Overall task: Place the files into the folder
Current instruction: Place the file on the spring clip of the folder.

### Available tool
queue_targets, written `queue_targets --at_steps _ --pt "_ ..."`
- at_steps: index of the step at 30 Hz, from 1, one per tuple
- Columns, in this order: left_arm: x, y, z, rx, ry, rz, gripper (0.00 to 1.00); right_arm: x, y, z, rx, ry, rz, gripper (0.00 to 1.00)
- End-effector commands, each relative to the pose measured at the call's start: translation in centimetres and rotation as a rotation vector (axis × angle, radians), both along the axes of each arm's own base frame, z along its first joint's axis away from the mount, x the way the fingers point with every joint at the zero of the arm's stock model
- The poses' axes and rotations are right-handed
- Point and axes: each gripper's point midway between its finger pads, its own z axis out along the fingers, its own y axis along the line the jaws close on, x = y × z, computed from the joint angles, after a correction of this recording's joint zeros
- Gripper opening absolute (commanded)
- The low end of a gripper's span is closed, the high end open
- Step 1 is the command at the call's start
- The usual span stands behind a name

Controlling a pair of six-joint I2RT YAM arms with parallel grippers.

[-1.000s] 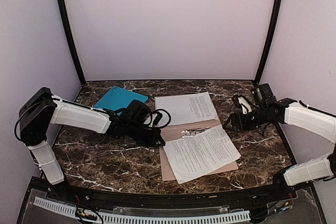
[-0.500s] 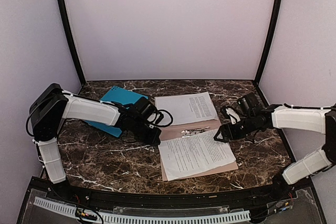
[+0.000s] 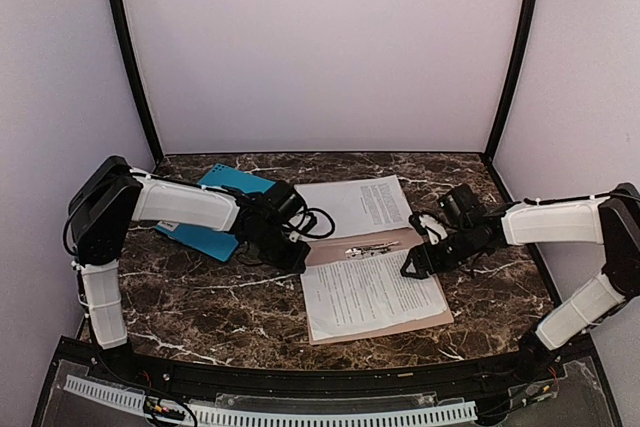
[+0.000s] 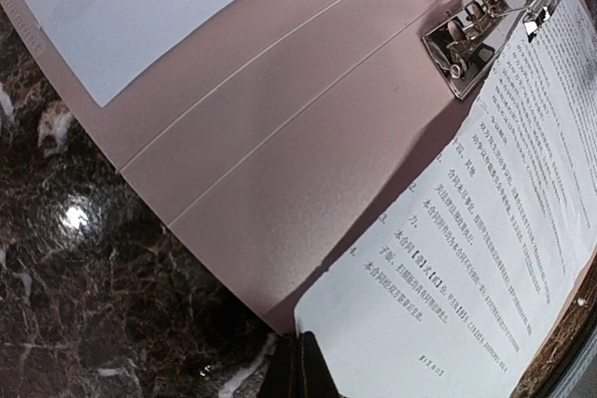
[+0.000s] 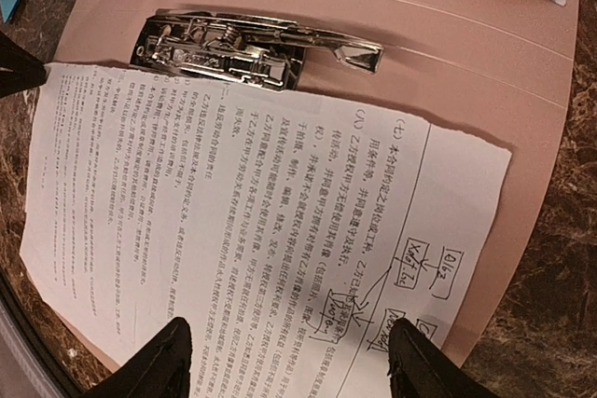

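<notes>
Files: the near sheet (image 3: 372, 294), dense with small print, lies flat on the near half of the open folder (image 3: 328, 253). It is slightly skewed to the folder's edges. Its top edge sits just short of the clip (image 3: 372, 247) on the spine fold. In the right wrist view the sheet's right-hand edge is uneven and stops short of the folder's edge, leaving a strip of tan card showing. The far sheet (image 3: 355, 205) rests on the folder's far half, beyond the clip from both grippers.

Right gripper (image 3: 412, 265): fingers (image 5: 160, 366) spread wide, low over the near sheet at its right side. The printed page lies between and ahead of them, and the clip is farther ahead. Whether the pads touch the paper cannot be told.

Left gripper (image 3: 298, 261): fingertips (image 4: 300, 367) pressed together, holding the near sheet's left corner. They sit at the folder's left edge, right at the near sheet's left corner. The tan card and clip lie ahead of them, and the marble table (image 4: 84, 277) lies beside them.

Surroundings: dark marble shows past the folder's left, near and right edges. A teal folder (image 3: 232, 183) lies behind the left arm, close to the tan card. The two grippers face each other across the near sheet.
</notes>
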Motion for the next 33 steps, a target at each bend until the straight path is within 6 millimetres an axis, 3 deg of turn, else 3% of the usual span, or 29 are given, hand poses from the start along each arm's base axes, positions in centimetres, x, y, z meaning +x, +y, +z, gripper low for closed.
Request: queue_targets --at_steps 1,10,22,33 --pt "0.9 0.2 0.7 0.033 -0.025 -0.021 0.01 1.1 0.6 0.3 0.002 -0.031 -0.009 0.69" --pt "1.8 -0.8 1.6 0.022 -0.041 -0.034 0.01 0.8 0.5 -1.0 -0.018 -0.017 -0.009 0.67" --pt "1.4 -0.3 0.5 0.027 -0.019 0.003 0.01 1.9 0.5 -2.4 -0.067 -0.016 -0.003 0.67" --pt "2.3 0.3 0.6 0.059 -0.061 0.026 0.01 2.7 0.7 -1.2 -0.062 -0.052 -0.007 0.67"
